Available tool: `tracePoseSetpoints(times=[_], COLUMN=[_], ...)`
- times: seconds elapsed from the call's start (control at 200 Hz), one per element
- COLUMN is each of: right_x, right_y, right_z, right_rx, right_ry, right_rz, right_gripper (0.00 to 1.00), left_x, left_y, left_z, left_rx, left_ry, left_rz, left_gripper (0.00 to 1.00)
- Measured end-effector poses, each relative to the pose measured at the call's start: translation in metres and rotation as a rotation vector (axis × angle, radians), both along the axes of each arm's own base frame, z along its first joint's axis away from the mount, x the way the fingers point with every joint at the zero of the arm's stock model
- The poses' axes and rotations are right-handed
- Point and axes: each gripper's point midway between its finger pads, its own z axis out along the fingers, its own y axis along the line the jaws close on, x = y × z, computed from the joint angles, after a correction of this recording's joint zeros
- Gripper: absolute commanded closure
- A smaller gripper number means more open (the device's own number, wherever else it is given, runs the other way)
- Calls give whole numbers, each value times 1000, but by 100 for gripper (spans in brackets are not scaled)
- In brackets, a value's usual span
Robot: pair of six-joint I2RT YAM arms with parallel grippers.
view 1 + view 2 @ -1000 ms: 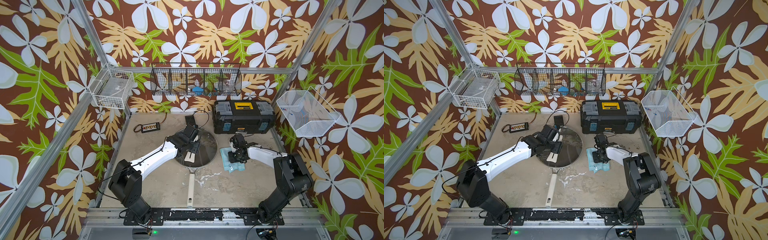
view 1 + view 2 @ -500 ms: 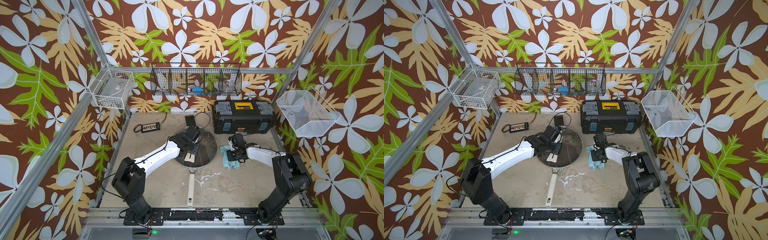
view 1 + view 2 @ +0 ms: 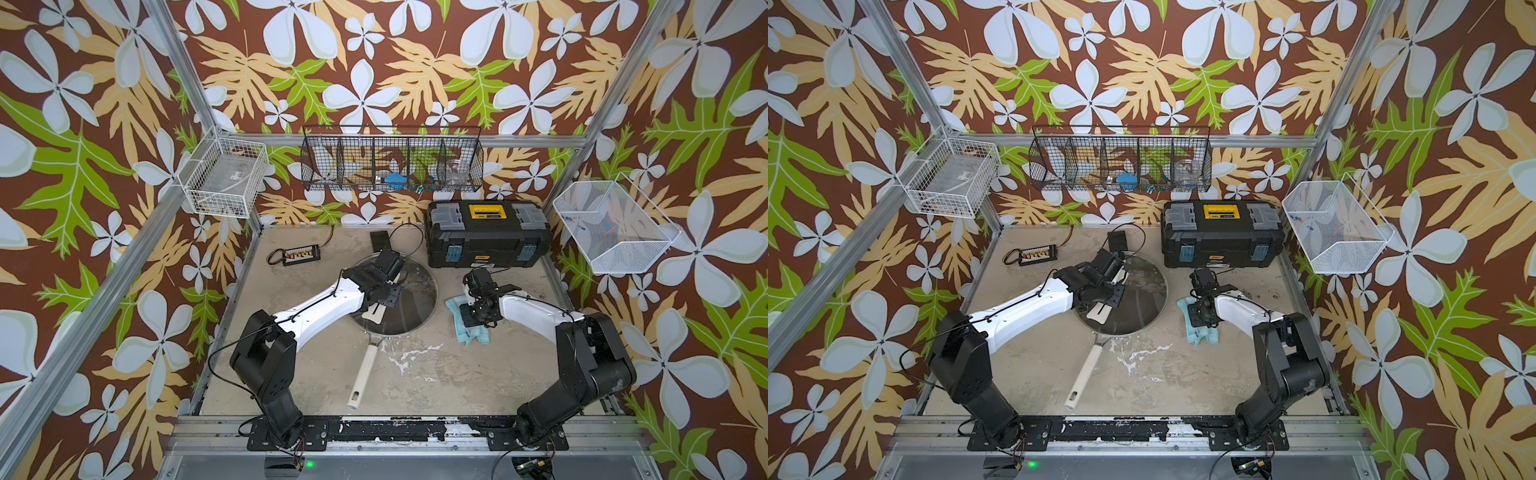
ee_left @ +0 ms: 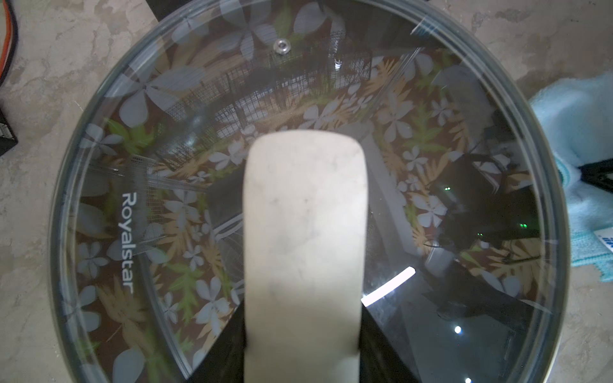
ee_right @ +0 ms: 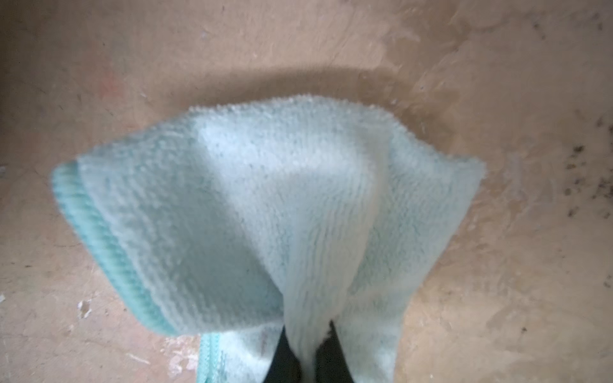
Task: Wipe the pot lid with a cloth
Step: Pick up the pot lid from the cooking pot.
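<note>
The pot lid (image 3: 411,297) (image 3: 1140,297), clear glass with a metal rim, lies mid-table. My left gripper (image 3: 385,300) (image 3: 1106,300) is over its centre and shut on the lid's cream bar handle (image 4: 303,215). In the left wrist view the dark fingers (image 4: 229,348) press both sides of the bar. The light blue cloth (image 3: 473,334) (image 3: 1202,334) lies just right of the lid. My right gripper (image 3: 478,313) (image 3: 1200,313) is down on it. A raised fold of the cloth (image 5: 232,215) is pinched in the shut right gripper (image 5: 306,358).
A long cream pan handle (image 3: 363,374) sticks out from under the lid toward the front edge. A black toolbox (image 3: 486,237) stands at the back right. A charger board (image 3: 299,254) with a cable and a small black block (image 3: 380,240) lie behind the lid. Wire baskets hang on the walls.
Both grippers have closed: the left onto the lid's handle, the right onto the cloth, which has bunched into a fold. The arms have barely shifted.
</note>
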Motion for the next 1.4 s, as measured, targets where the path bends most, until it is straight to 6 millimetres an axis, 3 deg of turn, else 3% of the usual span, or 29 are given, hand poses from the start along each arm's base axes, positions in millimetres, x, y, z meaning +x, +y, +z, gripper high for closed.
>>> tracePoseSetpoints(times=[0.155, 0.48, 1.041, 1.396], right_x=[3, 1, 2, 9], right_y=[-2, -4, -4, -2], right_z=[11, 12, 20, 28], right_rx=[-10, -19, -22, -18], right_ry=[-25, -24, -38, -57], right_rz=[-3, -2, 16, 20], right_gripper=[100, 100, 100, 100], left_x=[0, 0, 12, 1], left_y=[1, 1, -1, 13], left_z=[0, -1, -4, 0], left_rx=[2, 11, -50, -40], left_ry=[6, 21, 2, 27], left_rz=[19, 31, 206, 270], left_gripper=[72, 100, 100, 100])
